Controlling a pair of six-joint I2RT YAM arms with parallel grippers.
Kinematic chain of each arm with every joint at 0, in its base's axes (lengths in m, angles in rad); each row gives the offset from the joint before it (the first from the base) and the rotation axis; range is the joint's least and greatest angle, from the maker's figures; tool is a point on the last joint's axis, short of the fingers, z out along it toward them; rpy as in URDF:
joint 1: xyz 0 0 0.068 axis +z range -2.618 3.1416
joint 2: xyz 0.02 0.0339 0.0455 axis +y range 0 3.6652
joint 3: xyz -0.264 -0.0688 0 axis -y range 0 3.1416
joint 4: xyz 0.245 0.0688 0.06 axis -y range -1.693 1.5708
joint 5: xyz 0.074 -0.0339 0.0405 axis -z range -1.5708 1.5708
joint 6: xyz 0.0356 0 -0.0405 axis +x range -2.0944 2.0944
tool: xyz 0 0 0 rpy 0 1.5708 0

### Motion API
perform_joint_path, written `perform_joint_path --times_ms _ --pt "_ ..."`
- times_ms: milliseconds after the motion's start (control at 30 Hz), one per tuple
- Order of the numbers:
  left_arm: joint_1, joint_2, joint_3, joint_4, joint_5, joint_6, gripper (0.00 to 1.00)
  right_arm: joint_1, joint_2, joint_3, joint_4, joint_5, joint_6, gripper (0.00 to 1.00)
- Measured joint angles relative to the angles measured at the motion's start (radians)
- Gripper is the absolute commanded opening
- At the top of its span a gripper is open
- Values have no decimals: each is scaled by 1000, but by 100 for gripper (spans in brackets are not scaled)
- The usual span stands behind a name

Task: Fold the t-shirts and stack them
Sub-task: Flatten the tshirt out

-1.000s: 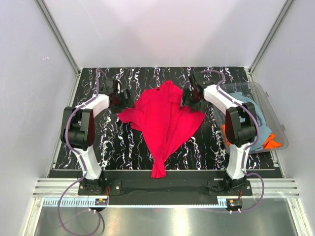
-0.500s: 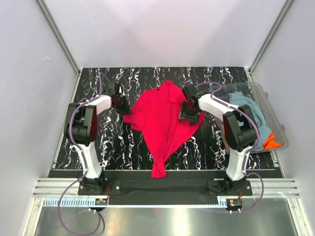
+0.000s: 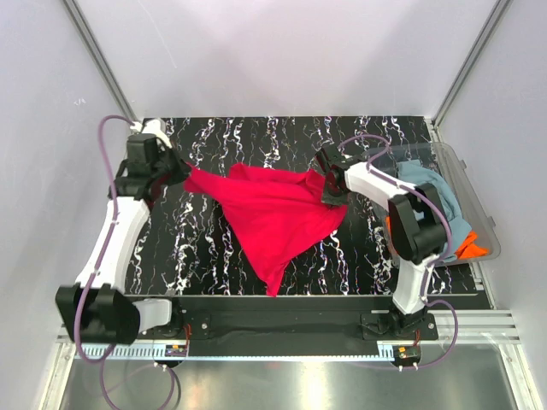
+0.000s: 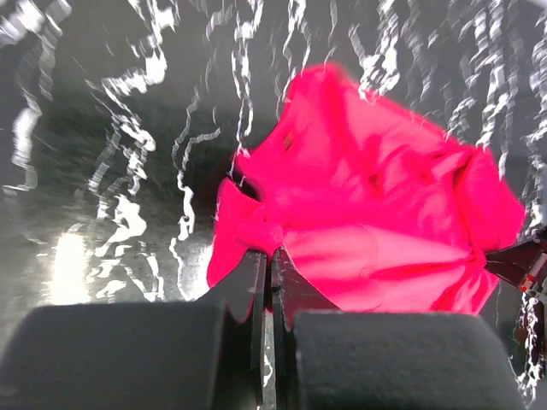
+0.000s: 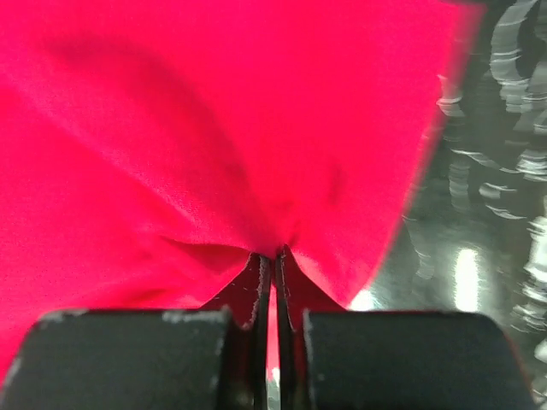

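A crimson red t-shirt hangs stretched between both grippers over the black marbled table, its lower end trailing to a point near the front edge. My left gripper is shut on the shirt's left corner; in the left wrist view the red t-shirt bunches at the closed left gripper. My right gripper is shut on the shirt's right edge; the right wrist view shows the red t-shirt pinched at the right gripper. A grey-blue t-shirt and an orange t-shirt lie in the tub.
A clear plastic tub stands at the table's right edge, beside the right arm. White walls enclose the table at the back and both sides. The arm bases sit on the black rail along the near edge.
Both grippers have closed on the red t-shirt. The left arm has swung out to the far left, pulling the shirt wide and taut; the right gripper stayed near the shirt's right edge.
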Motion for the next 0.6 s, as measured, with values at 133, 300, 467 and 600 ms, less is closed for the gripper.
perform_joint_path --times_ms 133,300,467,600 --pt "10 -92 42 -40 -21 21 0 0 -138 -24 -39 53 -65 0" --pt "12 -146 77 -71 -16 21 0 0 -371 -23 -101 106 -112 0" --pt "12 -200 73 -101 -19 20 0 0 -507 47 -158 108 -157 0" --pt "12 -219 67 -125 -36 20 0 0 -441 187 -208 88 -174 0"
